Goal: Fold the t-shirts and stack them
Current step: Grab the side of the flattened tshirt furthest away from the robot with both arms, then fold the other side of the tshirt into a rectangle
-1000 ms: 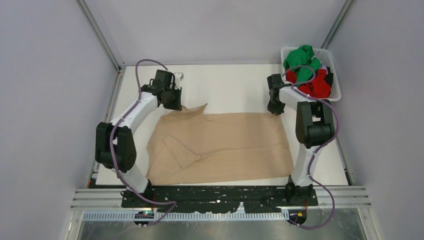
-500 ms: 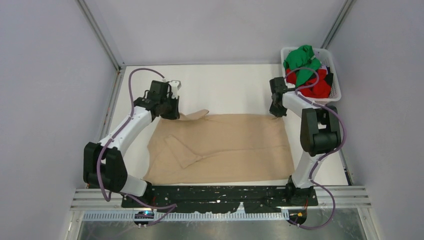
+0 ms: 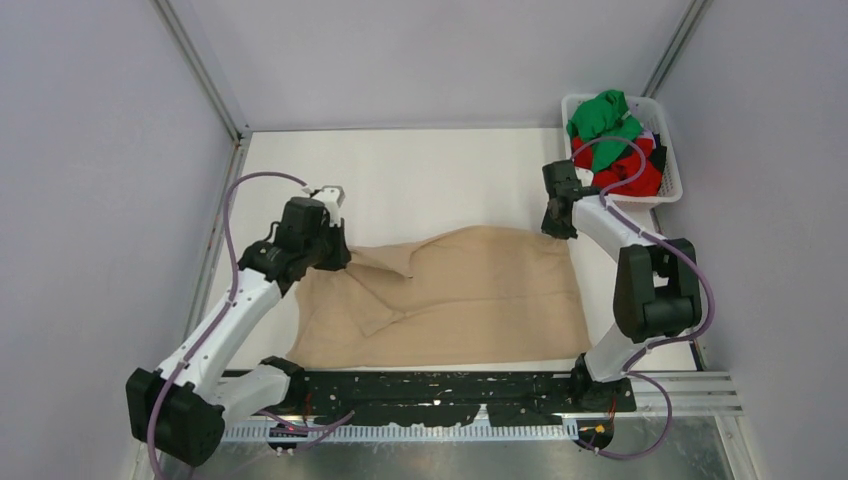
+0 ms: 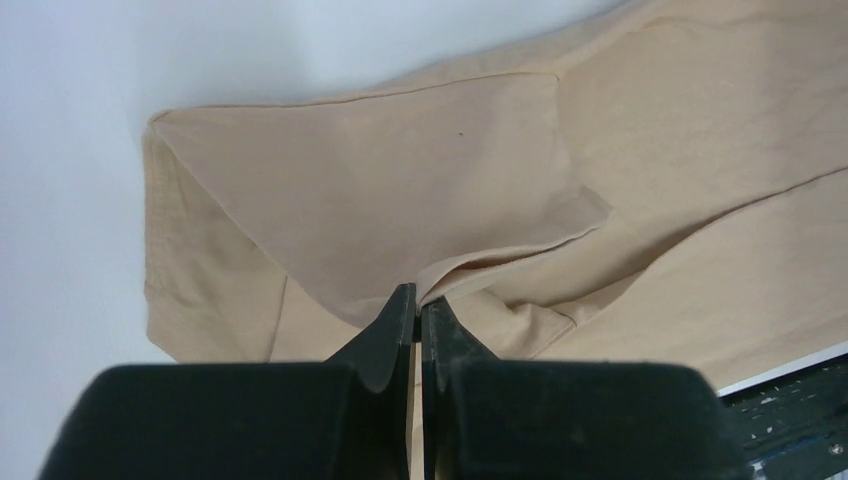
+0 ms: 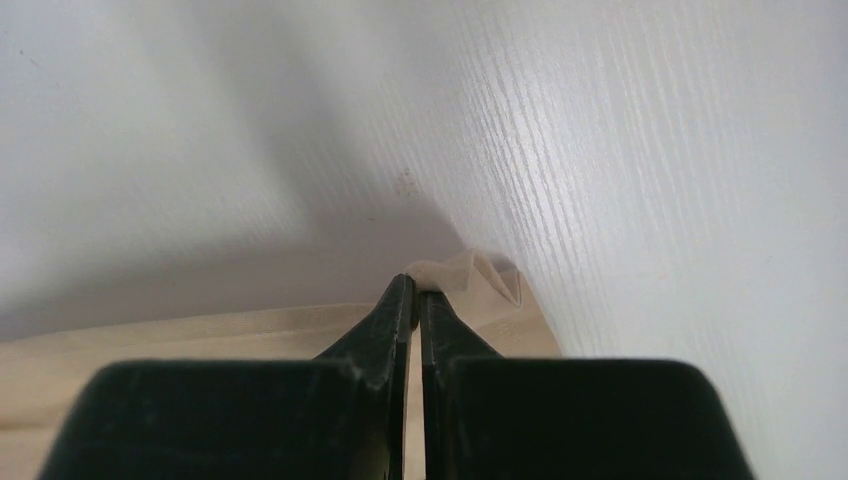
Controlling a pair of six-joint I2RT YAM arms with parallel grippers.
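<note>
Left gripper (image 4: 415,305) clamped on beige t-shirt (image 3: 470,290) fold, right gripper (image 5: 417,295) pinching its corner. Shirt on bench (image 3: 440,180) between them. Green t-shirt (image 3: 603,115), red t-shirt (image 3: 640,180) in basket (image 3: 640,98) beyond right gripper.

spread t-shirt (image 3: 470,300): on the table (image 3: 440,180), middle down to the near edge
basket (image 3: 673,185): far right corner, behind and right of that shirt
other t-shirts (image 3: 610,140): heaped in the basket

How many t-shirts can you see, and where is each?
3. The beige t-shirt lies spread on the table. The green t-shirt and the red t-shirt sit bunched in the basket at the far right corner; more may be hidden under them.
</note>
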